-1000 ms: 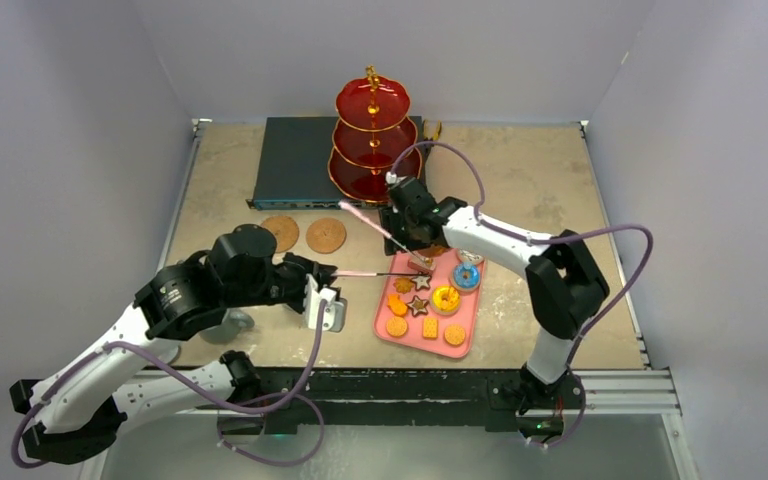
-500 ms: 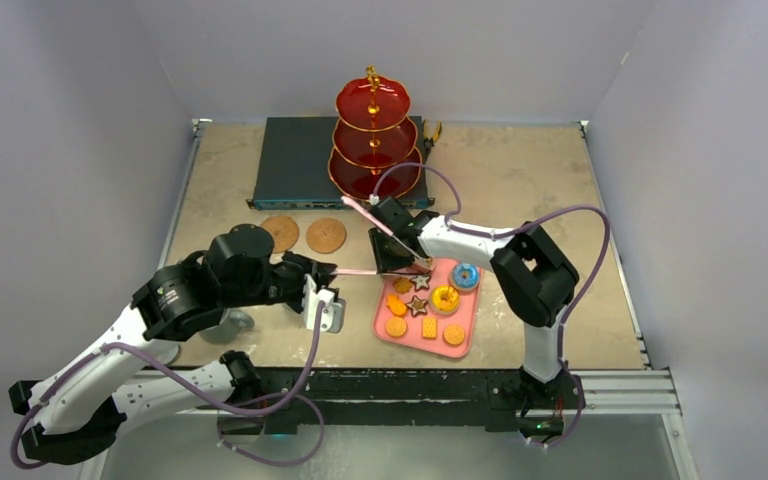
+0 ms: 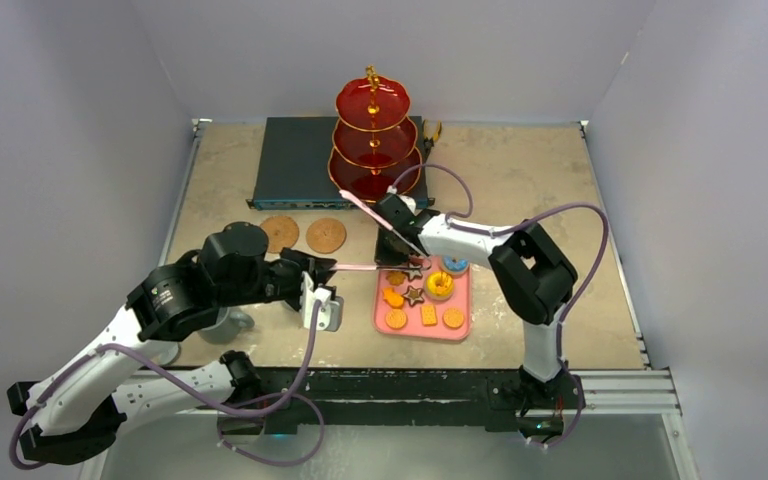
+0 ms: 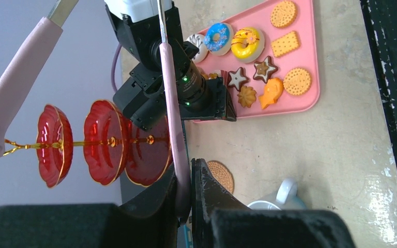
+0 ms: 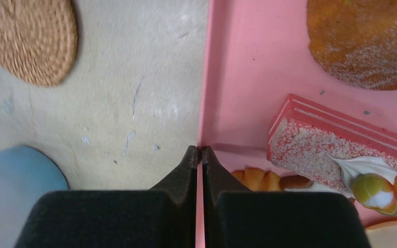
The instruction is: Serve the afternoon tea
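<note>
Gripping pink tongs, left claw; right claw clenched at rim of pink tray, pastries alongside.

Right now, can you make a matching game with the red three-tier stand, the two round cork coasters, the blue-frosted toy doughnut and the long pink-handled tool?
Things:
1. red three-tier stand with gold handle
2. two round cork coasters
3. blue-frosted toy doughnut
4. long pink-handled tool

Places:
A. pinched in the left gripper
B. on the pink rectangular tray
C. farthest back on the beige table
D. flat on the table, left of the tray

Pairs: 1-C, 2-D, 3-B, 4-A
</note>
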Controlling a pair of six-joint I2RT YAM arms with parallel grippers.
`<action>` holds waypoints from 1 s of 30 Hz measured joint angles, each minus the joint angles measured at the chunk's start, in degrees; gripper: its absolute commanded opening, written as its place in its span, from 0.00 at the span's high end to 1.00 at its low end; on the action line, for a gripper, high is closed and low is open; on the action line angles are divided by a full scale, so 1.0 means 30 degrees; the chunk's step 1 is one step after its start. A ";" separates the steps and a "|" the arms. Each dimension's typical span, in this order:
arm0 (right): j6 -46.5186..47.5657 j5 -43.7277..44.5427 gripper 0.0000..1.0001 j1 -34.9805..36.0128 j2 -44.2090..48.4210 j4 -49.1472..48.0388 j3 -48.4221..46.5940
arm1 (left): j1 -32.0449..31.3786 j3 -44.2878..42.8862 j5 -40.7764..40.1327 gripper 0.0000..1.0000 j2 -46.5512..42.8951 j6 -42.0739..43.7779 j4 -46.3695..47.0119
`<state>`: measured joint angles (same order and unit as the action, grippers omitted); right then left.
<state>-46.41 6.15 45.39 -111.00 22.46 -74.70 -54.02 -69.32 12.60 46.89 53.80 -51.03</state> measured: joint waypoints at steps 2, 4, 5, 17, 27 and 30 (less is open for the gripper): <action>-0.1377 0.0299 1.00 -0.0393 -0.0015 -0.0102 0.0000 | 0.0000 -0.0153 0.0000 1.00 0.0000 -0.0007 0.0000; -0.2586 0.0707 1.00 -0.0911 -0.0015 -0.0109 0.0015 | 0.0000 -0.0248 -0.0007 1.00 -0.0015 0.0000 0.0029; -0.3264 0.1013 1.00 -0.1217 -0.0015 -0.0117 0.0036 | 0.0000 -0.0255 -0.0022 1.00 -0.0015 0.0007 0.0044; -1.1358 0.4546 0.96 -0.1698 0.3402 -0.1770 0.3453 | 0.0000 -0.0262 -0.0131 1.00 -0.0022 0.0437 0.0029; -0.7431 0.5158 0.39 -0.1545 0.3730 -0.1734 0.0882 | 0.0000 -0.0408 -0.0138 1.00 0.0080 0.0379 0.0168; -0.4459 0.4925 0.30 -0.1005 0.4160 -0.1814 0.1377 | 0.0000 -0.0612 -0.0138 1.00 0.0102 0.0233 0.0299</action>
<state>-59.79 20.93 42.37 -98.52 17.02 -70.57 -54.02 -71.16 12.19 47.20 54.50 -50.13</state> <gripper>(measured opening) 0.625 0.089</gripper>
